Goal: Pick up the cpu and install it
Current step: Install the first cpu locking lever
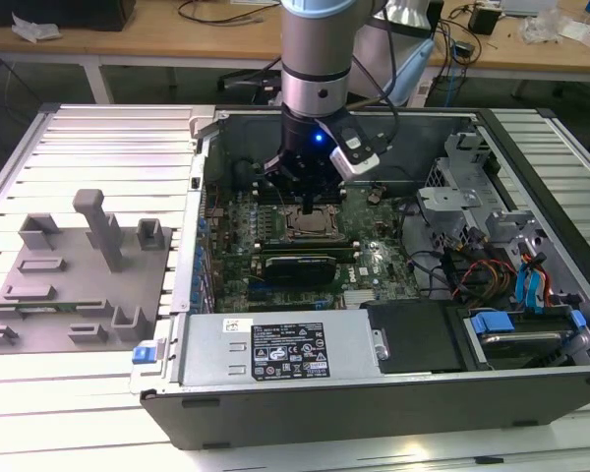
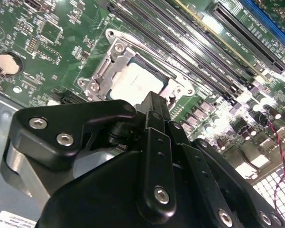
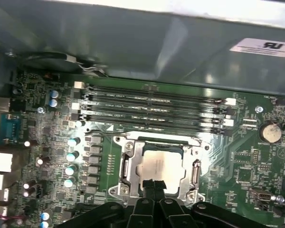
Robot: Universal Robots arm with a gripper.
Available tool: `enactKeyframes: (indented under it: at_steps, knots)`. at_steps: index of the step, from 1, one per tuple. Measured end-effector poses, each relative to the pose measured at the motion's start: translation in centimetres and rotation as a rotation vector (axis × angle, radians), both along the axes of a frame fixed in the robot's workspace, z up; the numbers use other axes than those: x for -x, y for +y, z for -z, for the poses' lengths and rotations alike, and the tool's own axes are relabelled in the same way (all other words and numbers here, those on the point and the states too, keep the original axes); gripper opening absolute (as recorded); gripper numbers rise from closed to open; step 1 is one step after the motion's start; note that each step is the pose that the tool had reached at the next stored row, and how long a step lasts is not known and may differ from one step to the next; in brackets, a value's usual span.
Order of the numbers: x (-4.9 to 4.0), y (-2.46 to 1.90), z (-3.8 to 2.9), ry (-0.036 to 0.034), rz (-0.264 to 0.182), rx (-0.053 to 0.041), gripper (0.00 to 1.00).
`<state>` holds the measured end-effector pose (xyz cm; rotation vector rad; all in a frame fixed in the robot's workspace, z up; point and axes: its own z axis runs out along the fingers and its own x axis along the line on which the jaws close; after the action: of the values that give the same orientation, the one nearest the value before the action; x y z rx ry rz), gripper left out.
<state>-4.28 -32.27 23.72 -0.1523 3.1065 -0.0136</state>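
Inside the socket (image 3: 125,167) lies the cpu (image 3: 157,167), flat, square, silver-white; end effector (image 3: 155,184) closed at its edge.

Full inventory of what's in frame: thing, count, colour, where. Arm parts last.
cpu: 1, silver-white, lying inside the socket frame.
socket frame: 1, bare metal, around the cpu.
motherboard: 1, green, inside the case.
memory slots: several, black, beside the socket frame.
coin cell: 1, silver, on the motherboard.
power supply: 1, silver, along the case's near side.
case: 1, dark grey, open, on the table.
plastic blocks: several, grey, exterior view's left.
table: 1, ribbed silver.
arm: 1, silver-grey, reaching into the case.
gripper: 1, black, fingers shut, over the cpu.
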Motion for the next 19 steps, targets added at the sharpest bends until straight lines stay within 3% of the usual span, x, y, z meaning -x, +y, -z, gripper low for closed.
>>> enactKeyframes:
  at_steps: [9, 13, 19]
  knots:
    - [2.26, 0.0, 0.0, -0.0001, 0.0, -0.0001, 0.11]
    - [2.35, -0.01, -0.08, 0.0002, 0.0, 0.0003, 0.11]
    - [2.34, 0.0, -1.27, 0.0, 0.0, 0.0, 0.11]
